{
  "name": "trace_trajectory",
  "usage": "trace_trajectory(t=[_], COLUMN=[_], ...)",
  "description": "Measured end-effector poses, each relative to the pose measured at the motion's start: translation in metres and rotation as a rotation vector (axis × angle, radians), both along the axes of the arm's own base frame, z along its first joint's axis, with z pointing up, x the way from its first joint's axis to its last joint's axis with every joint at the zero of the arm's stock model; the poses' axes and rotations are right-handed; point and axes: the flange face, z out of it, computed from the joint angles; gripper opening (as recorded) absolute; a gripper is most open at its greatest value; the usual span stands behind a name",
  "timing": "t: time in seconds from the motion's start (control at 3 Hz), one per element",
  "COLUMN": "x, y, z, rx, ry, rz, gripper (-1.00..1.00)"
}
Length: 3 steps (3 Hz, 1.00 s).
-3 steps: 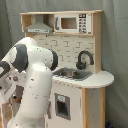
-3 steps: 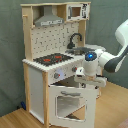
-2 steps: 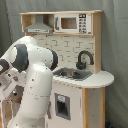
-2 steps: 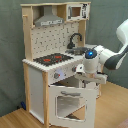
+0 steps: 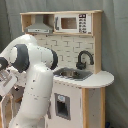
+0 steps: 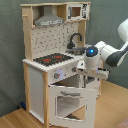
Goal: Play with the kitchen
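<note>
The kitchen (image 5: pixel 75 45) (image 6: pixel 47 50) is a tall white and light-wood toy with a grey hood (image 6: pixel 49 21), a small microwave (image 5: pixel 72 23), a black faucet (image 5: pixel 84 59) over a sink (image 5: pixel 72 74), and a black-red hob (image 6: pixel 52 59). Its windowed oven door (image 6: pixel 70 102) hangs open, leaning out from the front. In the second exterior view my gripper (image 6: pixel 93 74) points down just above the door's top edge, beside the counter's front. In the first exterior view my own arm (image 5: pixel 35 75) hides the hob, and the gripper is partly cut off at the left edge.
A grey curtain (image 6: pixel 10 50) hangs behind the kitchen. The floor (image 6: pixel 20 117) is light wood. The arm stands in front of the kitchen in the first exterior view.
My wrist has shifted slightly by the oven door's top edge. The door stays open at about the same angle.
</note>
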Motion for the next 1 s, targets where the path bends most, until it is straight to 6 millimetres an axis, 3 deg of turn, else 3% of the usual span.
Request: trace_trajectory(t=[1.0], x=[-0.012], y=[-0.012], z=[0.037], rx=[-0.183], ry=[-0.156], rz=[0.013], gripper=[1.00])
